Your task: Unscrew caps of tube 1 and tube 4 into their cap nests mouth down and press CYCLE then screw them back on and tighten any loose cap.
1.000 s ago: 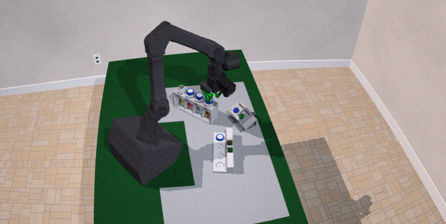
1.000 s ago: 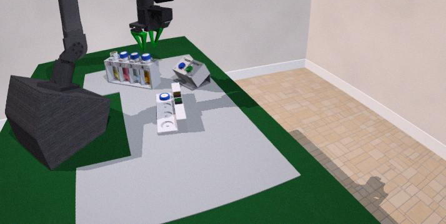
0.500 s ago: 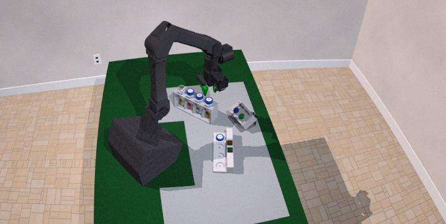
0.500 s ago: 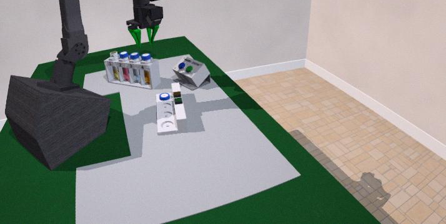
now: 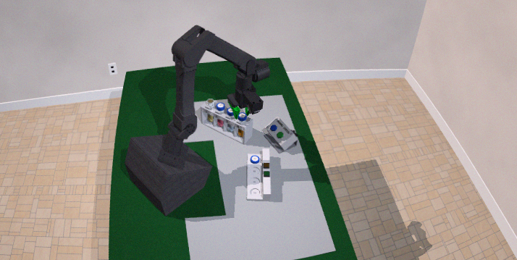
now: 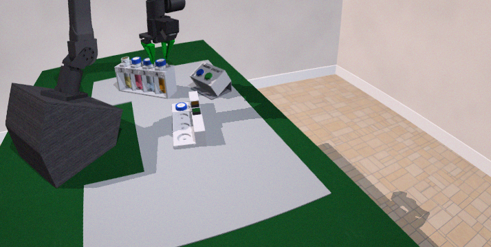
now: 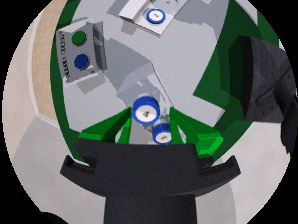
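The decapping station (image 5: pixel 227 122) holds four tubes. Tube 1 (image 6: pixel 125 60) stands without a cap. Tubes 2, 3 and 4 carry blue caps. My gripper (image 6: pixel 159 58) hangs open and empty just over the cap of tube 4 (image 6: pixel 160 62), with its green fingers to either side of it. In the wrist view the cap of tube 4 (image 7: pixel 145 111) lies between the fingers of my gripper (image 7: pixel 150 111), and the cap of tube 3 (image 7: pixel 161 136) is close behind it. One blue cap (image 5: pixel 255 158) lies in the cap tray's (image 5: pixel 255 177) end nest nearest the key desk. The other nests are empty.
The key desk (image 5: pixel 279 130) with the blue key (image 5: pixel 274 127) and the green key (image 5: pixel 279 135) stands to the right of the station. The console's amber lamp (image 5: pixel 266 165) and green lamp (image 5: pixel 266 174) look dark. The arm's base block (image 5: pixel 164 175) is at the left.
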`<state>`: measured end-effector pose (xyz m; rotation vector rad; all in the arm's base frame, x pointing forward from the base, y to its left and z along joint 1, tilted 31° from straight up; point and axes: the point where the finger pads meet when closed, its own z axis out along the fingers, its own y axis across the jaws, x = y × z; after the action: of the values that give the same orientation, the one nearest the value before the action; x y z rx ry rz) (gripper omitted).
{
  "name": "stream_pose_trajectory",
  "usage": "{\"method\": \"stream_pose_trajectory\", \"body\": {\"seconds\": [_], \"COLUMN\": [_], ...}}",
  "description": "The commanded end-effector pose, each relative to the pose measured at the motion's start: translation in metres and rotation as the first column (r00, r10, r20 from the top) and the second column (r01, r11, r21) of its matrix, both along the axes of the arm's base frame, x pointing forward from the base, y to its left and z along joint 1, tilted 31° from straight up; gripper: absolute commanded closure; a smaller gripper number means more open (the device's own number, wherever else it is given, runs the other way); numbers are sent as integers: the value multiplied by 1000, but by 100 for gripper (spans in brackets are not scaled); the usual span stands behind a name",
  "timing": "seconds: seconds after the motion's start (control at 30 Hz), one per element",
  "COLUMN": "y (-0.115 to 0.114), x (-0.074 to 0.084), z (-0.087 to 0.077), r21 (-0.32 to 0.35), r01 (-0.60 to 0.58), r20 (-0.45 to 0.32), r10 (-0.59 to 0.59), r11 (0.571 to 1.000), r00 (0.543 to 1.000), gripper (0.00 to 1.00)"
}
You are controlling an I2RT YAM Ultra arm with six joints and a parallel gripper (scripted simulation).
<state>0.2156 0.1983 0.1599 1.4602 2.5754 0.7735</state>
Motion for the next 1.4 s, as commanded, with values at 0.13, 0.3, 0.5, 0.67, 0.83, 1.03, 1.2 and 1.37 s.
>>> {"method": "stream_pose_trajectory", "body": {"seconds": [0.13,0.3,0.5,0.67,0.83,1.03,1.2,1.37], "y": [3,4,5,6,7,7,7,7], "x": [6,7,7,7,8,8,8,8], "z": [7,5,3,1,-1,-2,-2,-2], "r21": [21,21,22,22,22,22,22,22], "r01": [5,5,5,5,5,5,5,5], "r20": [33,33,33,33,33,33,33,33], "r10": [-5,-5,-5,-5,-5,-5,-5,-5], "r11": [1000,1000,1000,1000,1000,1000,1000,1000], "r00": [999,999,999,999,999,999,999,999], "gripper": [51,51,51,51,51,100,100,100]}}
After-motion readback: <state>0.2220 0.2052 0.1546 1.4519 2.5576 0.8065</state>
